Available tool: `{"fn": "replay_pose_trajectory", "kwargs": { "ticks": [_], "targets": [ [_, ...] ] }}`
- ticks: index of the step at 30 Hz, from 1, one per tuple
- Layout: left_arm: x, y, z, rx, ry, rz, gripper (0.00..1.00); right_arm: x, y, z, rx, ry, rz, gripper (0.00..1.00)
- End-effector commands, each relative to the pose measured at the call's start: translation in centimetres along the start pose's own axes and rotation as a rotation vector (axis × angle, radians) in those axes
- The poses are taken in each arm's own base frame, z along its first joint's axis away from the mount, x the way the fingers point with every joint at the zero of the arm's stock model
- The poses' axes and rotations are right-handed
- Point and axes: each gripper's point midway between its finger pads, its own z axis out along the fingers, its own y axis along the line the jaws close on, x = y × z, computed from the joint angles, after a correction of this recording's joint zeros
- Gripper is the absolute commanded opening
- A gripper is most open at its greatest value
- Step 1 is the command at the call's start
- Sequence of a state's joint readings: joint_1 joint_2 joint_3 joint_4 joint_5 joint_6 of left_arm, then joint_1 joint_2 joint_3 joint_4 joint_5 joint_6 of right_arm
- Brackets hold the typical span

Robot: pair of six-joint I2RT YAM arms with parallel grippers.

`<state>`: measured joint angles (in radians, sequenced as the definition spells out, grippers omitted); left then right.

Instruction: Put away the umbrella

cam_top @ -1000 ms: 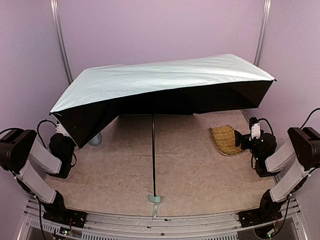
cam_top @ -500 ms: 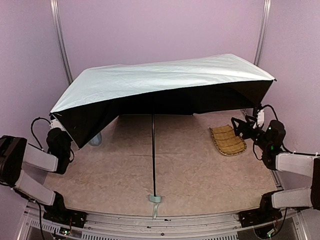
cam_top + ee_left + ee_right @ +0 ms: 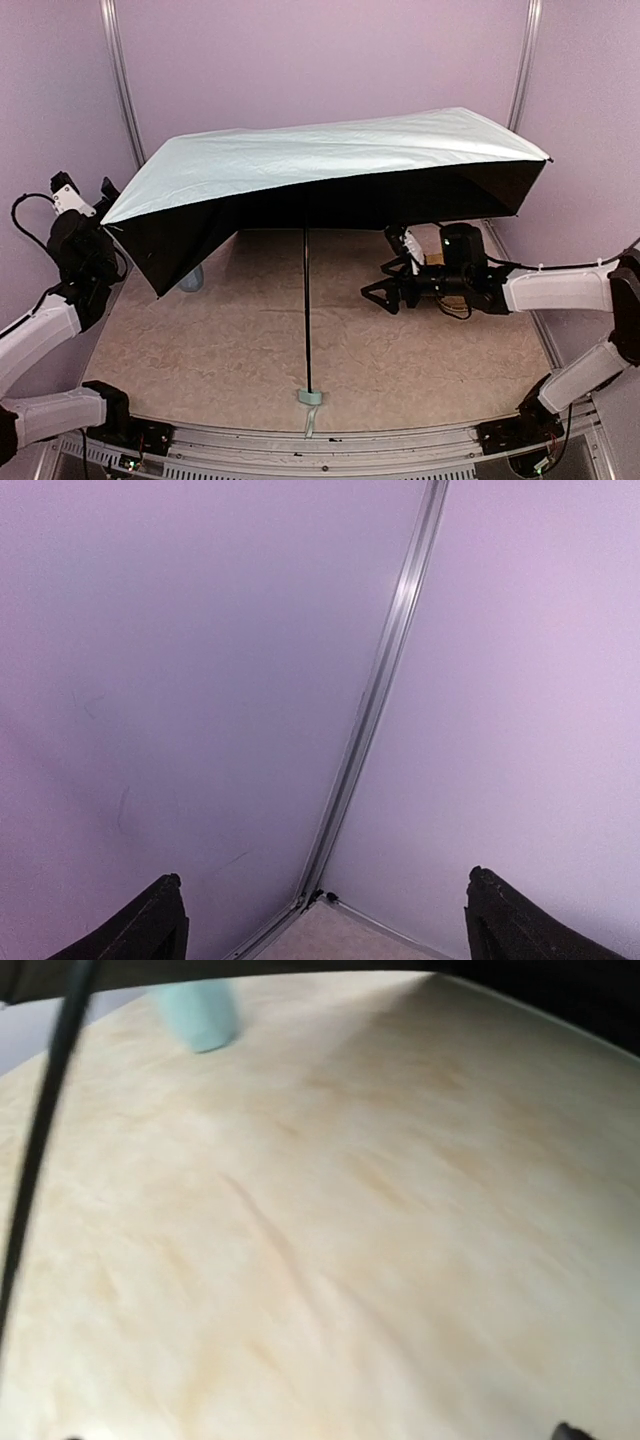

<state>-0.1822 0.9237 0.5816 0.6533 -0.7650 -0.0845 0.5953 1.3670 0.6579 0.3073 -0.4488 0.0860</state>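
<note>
Heads up, your umbrella is fully open and sitting on the table. Its pale green handle is down at the near edge. The thin black shaft runs from there straight away from the arm bases, up into the canopy. So the long axis goes near-to-far, handle end toward the bases, canopy end toward the back wall. Mint side faces up, black underside faces the arms.

Your right tool sits just right of the shaft, low under the canopy, jaws spread wide with nothing in them. Your left tool is well left of the shaft, up beside the canopy's left corner. It's also wide and empty, staring at the purple wall. A light blue cup peeks out left of the shaft.
</note>
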Motion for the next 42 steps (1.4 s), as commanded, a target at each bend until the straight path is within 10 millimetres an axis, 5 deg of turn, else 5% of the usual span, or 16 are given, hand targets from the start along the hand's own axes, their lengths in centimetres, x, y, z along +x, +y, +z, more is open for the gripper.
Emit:
{"fn": "replay_pose_trajectory", "kwargs": {
  "ticks": [1,5,10,14,18,22,25,31,42],
  "targets": [
    [-3.6,-0.3,-2.4,0.026,-0.029,-0.016,0.93,-4.6,2.4,6.8,-0.113,0.033,-0.003,1.00],
    [-4.1,-1.0,-3.3,0.097,0.019,-0.088,0.91,-10.4,4.6,9.6,-0.300,-0.044,0.048,1.00],
    [-4.2,-1.8,-4.2,0.152,0.053,-0.132,0.90,-12.0,5.5,11.5,-0.398,-0.084,0.132,0.99],
    [-5.9,-2.1,-5.0,0.198,0.037,-0.145,0.90,-11.6,4.9,12.5,-0.389,-0.083,0.197,0.78],
    [-7.3,-2.2,-5.5,0.230,0.020,-0.173,0.89,-11.8,5.5,13.2,-0.432,-0.100,0.244,0.69],
    [-7.7,-1.8,-5.8,0.225,0.015,-0.168,0.89,-12.8,5.1,13.7,-0.414,-0.119,0.258,0.41],
    [-8.5,-1.2,-6.2,0.218,-0.002,-0.184,0.89,-13.9,4.8,13.3,-0.387,-0.147,0.262,0.19],
    [-8.6,-1.5,-6.3,0.240,-0.005,-0.167,0.90,-18.0,3.1,11.4,-0.314,-0.260,0.301,0.00],
    [-8.4,-1.6,-6.8,0.270,-0.005,-0.177,0.90,-30.1,1.3,2.4,-0.136,-0.585,0.222,0.00]
  ]
}}
